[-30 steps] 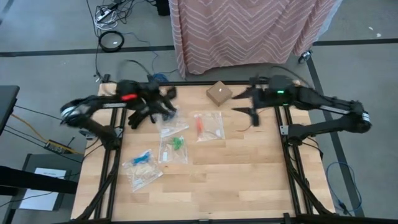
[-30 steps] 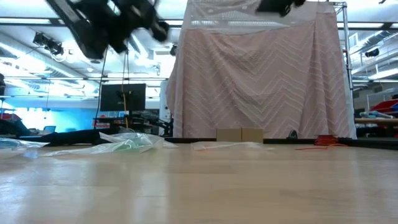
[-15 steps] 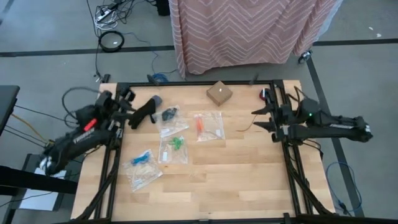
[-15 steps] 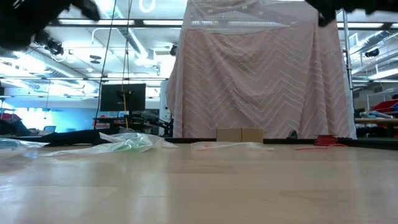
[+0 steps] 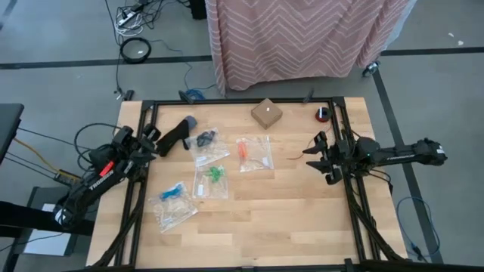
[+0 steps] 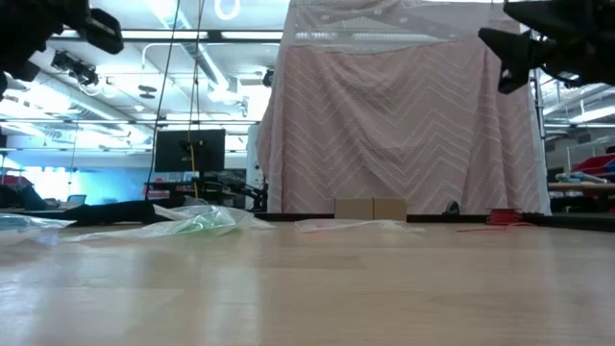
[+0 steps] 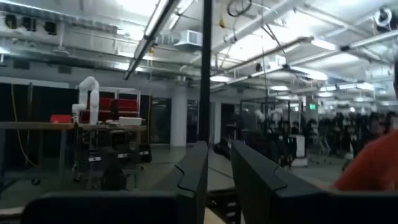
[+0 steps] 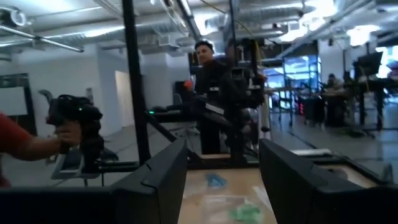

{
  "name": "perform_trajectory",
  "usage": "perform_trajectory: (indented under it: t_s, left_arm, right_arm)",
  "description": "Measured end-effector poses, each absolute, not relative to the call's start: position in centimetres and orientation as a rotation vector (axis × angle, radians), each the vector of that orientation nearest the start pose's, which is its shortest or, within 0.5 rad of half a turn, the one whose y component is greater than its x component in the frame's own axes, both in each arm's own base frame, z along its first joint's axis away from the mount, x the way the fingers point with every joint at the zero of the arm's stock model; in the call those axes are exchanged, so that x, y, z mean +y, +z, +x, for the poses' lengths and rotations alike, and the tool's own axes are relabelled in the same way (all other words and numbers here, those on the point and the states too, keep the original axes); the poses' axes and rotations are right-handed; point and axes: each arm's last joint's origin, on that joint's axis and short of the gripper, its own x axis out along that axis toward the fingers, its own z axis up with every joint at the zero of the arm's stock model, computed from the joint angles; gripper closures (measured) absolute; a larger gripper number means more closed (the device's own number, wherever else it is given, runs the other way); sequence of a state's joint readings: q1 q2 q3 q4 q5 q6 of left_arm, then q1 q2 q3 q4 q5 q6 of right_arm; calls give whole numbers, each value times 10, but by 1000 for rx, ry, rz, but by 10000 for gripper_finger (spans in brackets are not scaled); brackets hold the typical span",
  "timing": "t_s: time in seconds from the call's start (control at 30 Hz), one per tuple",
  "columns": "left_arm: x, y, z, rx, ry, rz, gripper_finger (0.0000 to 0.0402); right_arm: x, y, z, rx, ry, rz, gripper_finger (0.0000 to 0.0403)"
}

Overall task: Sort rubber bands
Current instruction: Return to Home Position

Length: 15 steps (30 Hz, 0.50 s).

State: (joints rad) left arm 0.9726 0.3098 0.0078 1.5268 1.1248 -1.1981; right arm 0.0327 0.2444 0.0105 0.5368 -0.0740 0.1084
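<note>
wooden table (image 5: 287, 219) holds the rubber bands (image 5: 215, 174) inside zip bags (image 5: 259, 160), just beside the left gripper (image 5: 187, 123), almost pressed together; right gripper (image 5: 316, 160), well apart, is spread. both empty because sorting seems finished.

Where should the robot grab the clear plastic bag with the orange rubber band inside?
Probably a bare corner toward the right gripper, from straight above: the clear plastic zip bag lies flat on the wooden table, leaving only thin edges to pinch.
</note>
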Motion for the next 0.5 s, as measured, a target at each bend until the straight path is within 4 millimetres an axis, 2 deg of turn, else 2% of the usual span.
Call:
perform_trajectory:
  t_s: [0.17, 0.33, 0.5]
  left_arm:
    - [22, 243, 47, -395, -434, -35, 323]
    - [24, 241, 49, -355, -434, -43, 323]
    - [26, 240, 50, -335, -438, -76, 323]
  right_arm:
    - [13, 192, 112, -239, 186, -3, 216]
    - [16, 186, 116, -168, 201, 75, 217]
    - [15, 183, 117, -142, 185, 27, 218]
